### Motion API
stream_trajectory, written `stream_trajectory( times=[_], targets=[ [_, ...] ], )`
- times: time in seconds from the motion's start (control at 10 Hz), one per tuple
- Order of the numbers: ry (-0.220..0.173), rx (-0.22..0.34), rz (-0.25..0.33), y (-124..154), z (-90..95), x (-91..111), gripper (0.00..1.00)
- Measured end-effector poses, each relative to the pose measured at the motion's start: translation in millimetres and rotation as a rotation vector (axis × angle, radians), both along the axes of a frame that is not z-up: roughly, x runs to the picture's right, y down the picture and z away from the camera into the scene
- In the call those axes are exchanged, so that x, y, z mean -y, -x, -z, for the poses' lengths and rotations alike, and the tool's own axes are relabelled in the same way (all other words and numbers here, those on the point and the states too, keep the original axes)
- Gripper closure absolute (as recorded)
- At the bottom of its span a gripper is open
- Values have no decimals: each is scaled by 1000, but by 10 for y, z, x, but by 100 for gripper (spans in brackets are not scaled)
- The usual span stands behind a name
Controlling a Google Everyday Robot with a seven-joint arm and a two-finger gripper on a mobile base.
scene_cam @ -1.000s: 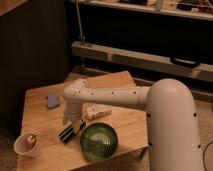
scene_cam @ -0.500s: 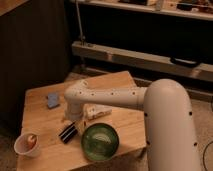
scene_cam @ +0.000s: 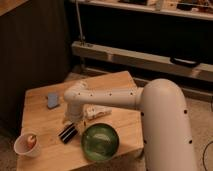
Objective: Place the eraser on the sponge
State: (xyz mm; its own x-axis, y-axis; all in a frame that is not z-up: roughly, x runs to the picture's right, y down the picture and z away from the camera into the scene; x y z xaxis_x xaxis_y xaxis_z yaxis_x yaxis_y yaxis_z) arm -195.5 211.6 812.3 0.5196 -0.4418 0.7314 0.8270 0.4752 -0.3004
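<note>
- Gripper [scene_cam: 70,123] low over the eraser [scene_cam: 67,133], just left of the green bowl [scene_cam: 100,143]; its grip can't be made out.
- Sponge [scene_cam: 53,100] lies apart, far left.

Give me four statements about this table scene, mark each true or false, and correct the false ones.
1. The eraser lies on the sponge. False: it lies on the wooden table, apart from the sponge.
2. The gripper is down at the eraser, not at the sponge. True.
3. The green bowl sits beside the eraser near the table's front edge. True.
4. The white cup stands touching the sponge. False: it stands at the table's near corner, well away from the sponge.
</note>
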Motion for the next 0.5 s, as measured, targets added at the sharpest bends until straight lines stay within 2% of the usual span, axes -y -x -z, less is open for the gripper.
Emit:
stream_trajectory(
  times=[0.1, 0.4, 0.5],
  targets=[
    [-2, -3, 4, 20, -5, 1, 59],
    [7, 5, 4, 57, -4, 45, 91],
    [13, 18, -3, 71, 12, 76, 97]
  ],
)
